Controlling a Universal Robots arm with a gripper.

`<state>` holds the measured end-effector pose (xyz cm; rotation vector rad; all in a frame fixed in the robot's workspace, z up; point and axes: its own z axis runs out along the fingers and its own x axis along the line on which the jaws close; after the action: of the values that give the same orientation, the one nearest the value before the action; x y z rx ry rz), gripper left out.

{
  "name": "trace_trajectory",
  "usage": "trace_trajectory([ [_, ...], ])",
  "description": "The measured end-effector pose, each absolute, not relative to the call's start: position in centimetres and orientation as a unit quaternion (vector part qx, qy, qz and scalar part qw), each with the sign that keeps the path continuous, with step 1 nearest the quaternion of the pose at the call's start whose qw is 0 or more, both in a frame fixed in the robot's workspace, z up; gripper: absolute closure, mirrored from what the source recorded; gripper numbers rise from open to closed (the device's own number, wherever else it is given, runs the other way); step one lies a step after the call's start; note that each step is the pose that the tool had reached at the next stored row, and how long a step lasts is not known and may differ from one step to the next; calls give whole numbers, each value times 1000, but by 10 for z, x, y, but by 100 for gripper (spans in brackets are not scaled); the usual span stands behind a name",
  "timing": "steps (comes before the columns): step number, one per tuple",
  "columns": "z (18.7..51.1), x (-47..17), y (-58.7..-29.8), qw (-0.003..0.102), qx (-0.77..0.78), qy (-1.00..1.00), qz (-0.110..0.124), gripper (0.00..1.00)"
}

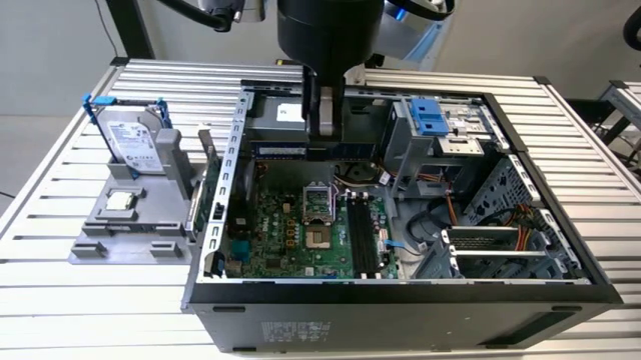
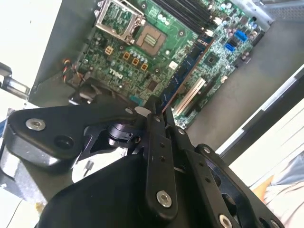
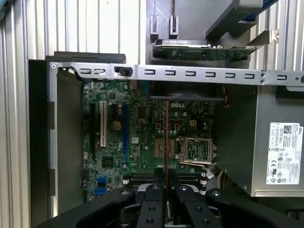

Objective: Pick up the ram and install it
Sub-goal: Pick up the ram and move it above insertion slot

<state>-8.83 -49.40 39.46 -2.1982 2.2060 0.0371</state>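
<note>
Your gripper [image 1: 323, 137] is above the open computer case [image 1: 401, 304], upper centre of the exterior view, and it's pinched tight on the ram [image 1: 281, 151]. Check both wrist views: the black fingers [image 3: 154, 195] press in from either side, and the ram [image 3: 166, 137] runs straight out from between them as a thin, edge-on line. In the second wrist view the ram [image 2: 187, 66] shoots away from the gripper's tip [image 2: 159, 114] as a long, narrow dark-blue strip with a brownish edge.

In the exterior view you're holding it near its middle, level, so it sticks out to both sides of the gripper. It's flat, bluish and dotted with small pale marks. It hangs high over the middle of the green motherboard [image 1: 290, 240], well clear of the grey box [image 1: 275, 112] at the back of the case. It's not seated: the long black slots [image 1: 361, 240] lie apart from it, lower in the frame, just beside the square socket [image 1: 318, 202].

Toward the exterior view's left, outside the case, a grey holder [image 1: 130, 232] carries a silver hard drive [image 1: 130, 139] upright in a blue frame, with a small square chip [image 1: 120, 200] in front. Everything sits on the ribbed metal counter [image 1: 60, 315].
</note>
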Motion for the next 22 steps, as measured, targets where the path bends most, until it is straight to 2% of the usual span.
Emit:
trace_trajectory([
  [22, 395, -37, -494, 14, -706, 708, 12, 100],
])
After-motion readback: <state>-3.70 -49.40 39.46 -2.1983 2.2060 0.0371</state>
